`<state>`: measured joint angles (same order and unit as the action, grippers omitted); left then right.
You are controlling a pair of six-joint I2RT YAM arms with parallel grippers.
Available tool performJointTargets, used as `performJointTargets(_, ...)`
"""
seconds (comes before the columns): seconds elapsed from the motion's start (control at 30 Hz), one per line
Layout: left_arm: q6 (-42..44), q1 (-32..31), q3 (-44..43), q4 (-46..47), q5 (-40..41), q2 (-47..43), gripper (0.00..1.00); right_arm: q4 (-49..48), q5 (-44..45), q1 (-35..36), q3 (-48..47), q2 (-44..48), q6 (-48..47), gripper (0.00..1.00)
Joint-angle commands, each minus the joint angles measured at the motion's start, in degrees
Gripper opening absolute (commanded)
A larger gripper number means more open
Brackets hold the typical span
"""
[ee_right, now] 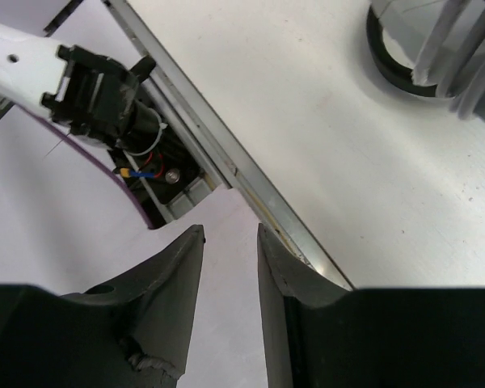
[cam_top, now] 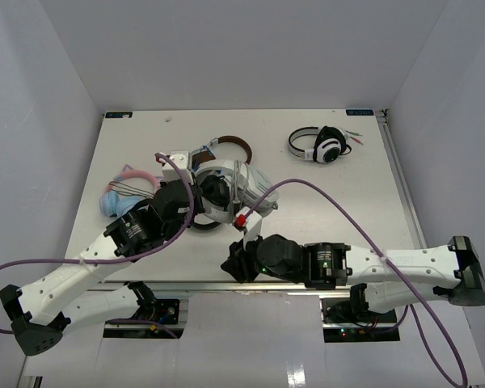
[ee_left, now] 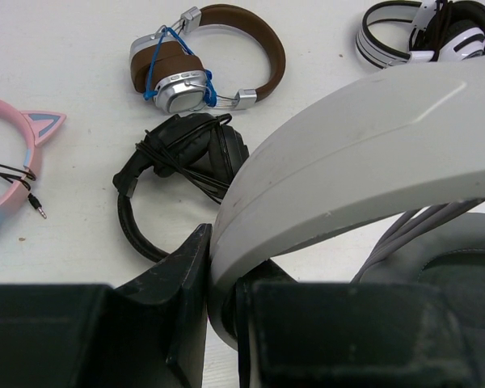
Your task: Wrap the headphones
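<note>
Left gripper [ee_left: 223,281] had the headphones [ee_left: 364,162] clamped by the white band; right gripper [ee_right: 229,236], jaws apart and empty, sat at the table [ee_right: 347,162] edge, cable [ee_right: 457,61] just beyond.

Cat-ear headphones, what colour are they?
The cat-ear headphones are pink and pale blue, clearest in the left wrist view.

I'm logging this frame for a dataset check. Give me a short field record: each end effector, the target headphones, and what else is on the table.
left end effector: shut on the wide white band of the headphones
right end effector: open, holding nothing, over the near edge of the table
grey cable: strands run under the band
other pairs: brown pair, black pair, pink cat-ear pair, white and black pair
</note>
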<state>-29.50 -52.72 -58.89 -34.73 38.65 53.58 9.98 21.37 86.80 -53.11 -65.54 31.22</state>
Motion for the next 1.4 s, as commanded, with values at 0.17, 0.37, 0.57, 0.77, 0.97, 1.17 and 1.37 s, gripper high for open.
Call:
performJointTargets(0.17,-3.2,-0.3,-3.2,2.8,1.3,-1.8,0.00,7.2,20.3,9.1,-11.4,5.2,-3.0,0.37)
performJointTargets(0.37,-2.8,-0.3,-4.0,1.3,1.4,-0.8,0.00,6.8,27.0,9.5,-18.3,3.6,-9.8,0.34)
performJointTargets(0.57,-2.6,-0.3,-4.5,0.6,0.3,-0.2,0.00,4.0,35.1,9.5,-24.7,-0.7,-22.2,0.32)
performJointTargets(0.77,-2.7,-0.3,-4.8,0.0,-1.8,-0.2,0.00,2.5,38.3,8.7,-24.3,-2.5,-25.1,0.18)
performJointTargets(0.97,-3.0,-0.3,-4.9,-0.9,-3.4,-0.6,0.00,1.7,39.2,6.0,-21.2,-4.5,-24.6,0.13)
performJointTargets(1.17,-3.1,-0.3,-5.0,-1.7,-3.7,-1.0,0.00,1.5,36.6,2.9,-19.0,-5.0,-22.2,0.12)
performJointTargets(1.37,-3.3,-0.3,-5.0,-1.9,-4.2,-1.9,0.00,2.8,37.2,0.5,-16.9,-5.8,-19.5,0.11)
